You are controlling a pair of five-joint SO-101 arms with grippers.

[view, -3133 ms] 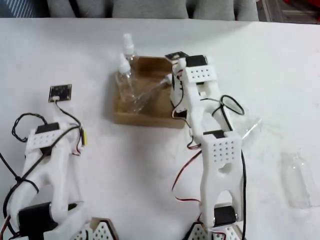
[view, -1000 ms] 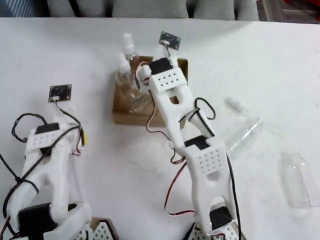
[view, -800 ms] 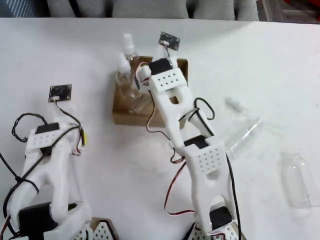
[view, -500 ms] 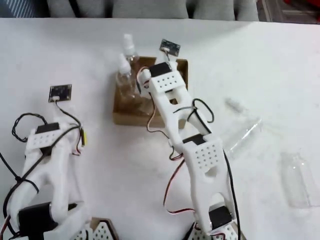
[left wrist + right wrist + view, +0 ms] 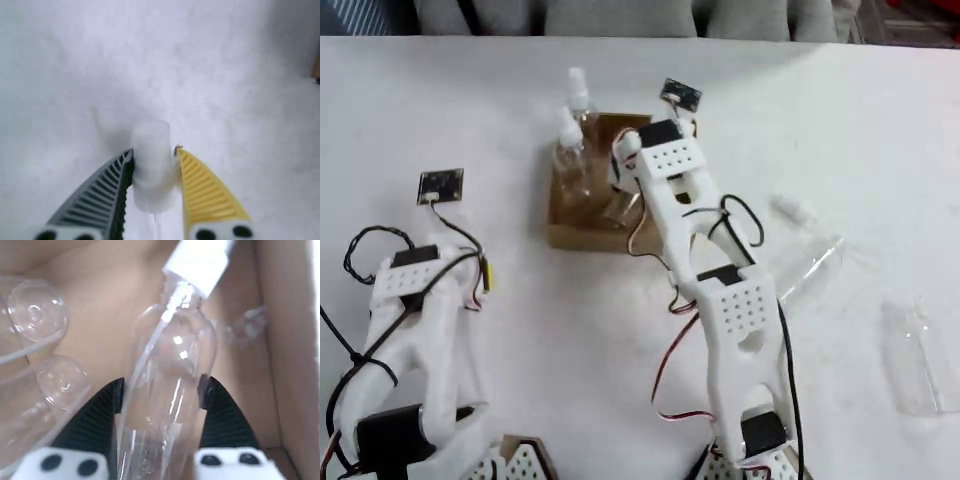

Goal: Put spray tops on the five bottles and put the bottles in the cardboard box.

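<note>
The right gripper [image 5: 161,385] clasps a capped spray bottle [image 5: 172,355] inside the cardboard box [image 5: 285,340], beside two other capped bottles [image 5: 567,150]. Over the last second the right arm has shifted toward the box's right side. Right of the box lie two topless bottles [image 5: 808,265] [image 5: 912,358] and one loose spray top [image 5: 790,208]. Left of the box, the left gripper [image 5: 153,154] pinches another spray top [image 5: 151,135].

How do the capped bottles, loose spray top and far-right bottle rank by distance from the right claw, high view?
1. capped bottles, in the cardboard box beside the right claw.
2. loose spray top, on the table, right of the arm.
3. far-right bottle, by the table's right edge.
</note>
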